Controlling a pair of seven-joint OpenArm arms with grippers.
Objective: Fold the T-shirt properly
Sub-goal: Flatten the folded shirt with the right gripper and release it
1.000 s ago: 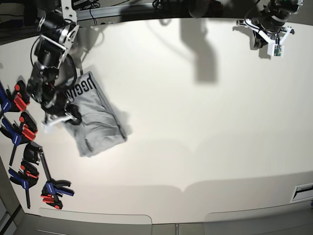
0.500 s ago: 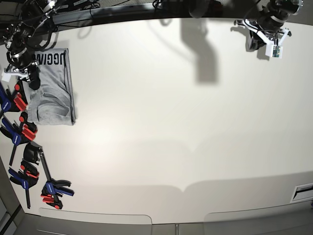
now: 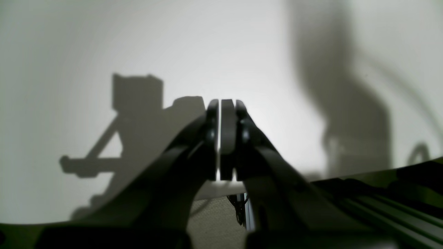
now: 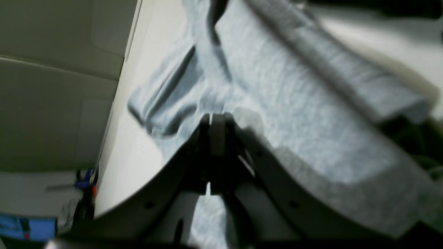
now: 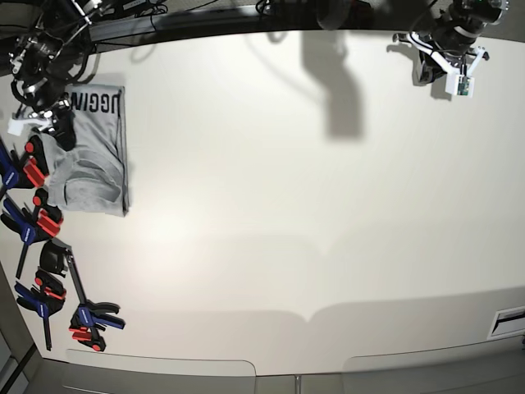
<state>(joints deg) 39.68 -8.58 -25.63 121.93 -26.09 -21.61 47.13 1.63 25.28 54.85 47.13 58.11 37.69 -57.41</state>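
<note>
Base view: clamps [image 5: 41, 222] are lying along the table's [image 5: 287, 205] left edge. Just beside them the T-shirt [image 5: 94, 156] is lying folded into a narrow rectangle at the far-left side, lettering showing at its far end. No containers are showing in any view. The right gripper [image 5: 59, 123] is sitting over the shirt's left edge near the lettered end; from here, whether it is gripping cloth cannot be told. Far across the table, at the top right corner, the left gripper [image 5: 447, 66] is hanging well apart from the shirt.

Right wrist view: the right gripper [image 4: 213, 119] is showing its jaws pressed together, tips raised over grey fabric of the T-shirt [image 4: 277, 114]. No cloth is visibly pinched between them; blur is limiting this reading. A folded edge is running diagonally above.

Left wrist view: the left gripper [image 3: 223, 105] is clenched, nothing between its jaws, only bare table [image 3: 104, 41] and shadows beyond.
</note>
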